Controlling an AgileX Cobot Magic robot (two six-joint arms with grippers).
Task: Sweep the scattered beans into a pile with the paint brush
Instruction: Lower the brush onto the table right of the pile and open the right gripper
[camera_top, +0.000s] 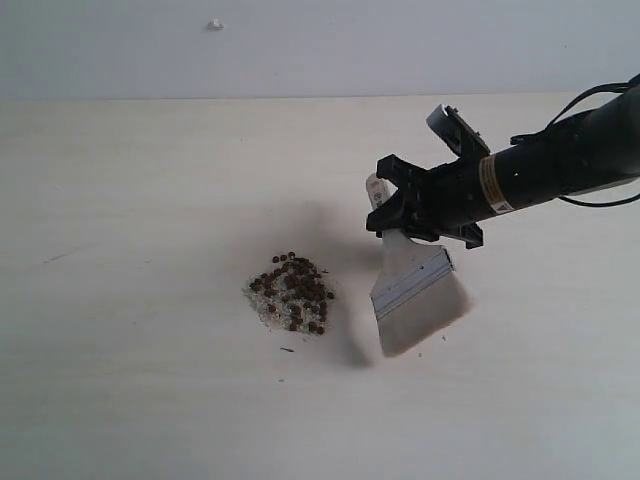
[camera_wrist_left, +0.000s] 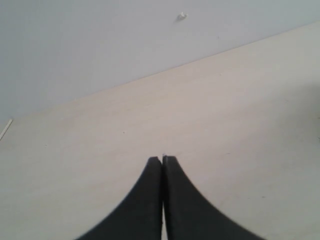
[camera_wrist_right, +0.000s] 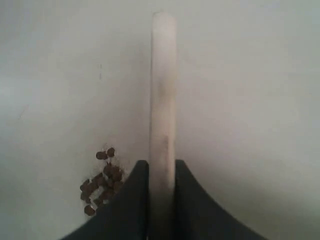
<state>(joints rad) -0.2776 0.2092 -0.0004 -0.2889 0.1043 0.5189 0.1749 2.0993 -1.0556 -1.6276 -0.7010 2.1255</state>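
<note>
Gripping the paint brush (camera_top: 415, 287) by its pale handle with the right fingers (camera_wrist_right: 125, 210), wide whitish bristles and silver band pointing down, just beside the pile (camera_top: 290, 296) of tiny red-brown beans (camera_top: 303, 281) on the worktop (camera_top: 140, 390). Pressing the left fingers (camera_wrist_left: 140, 210) together, holding nothing.

Backdrop: you're looking at a pale wood-grain table (camera_top: 120, 400) against a plain wall (camera_top: 320, 45).
The tabletop is filling most of your exterior view and running back to a straight edge, where the flat grey-blue wall is taking over. One small white nub (camera_top: 215, 24) is sitting high on that wall; you're also getting it in the left wrist view, too small to identify. A faint dark scuff (camera_top: 60, 256) is showing on the left of the table. Light is falling soft and even, leaving blurred shadows on the surface.
</note>
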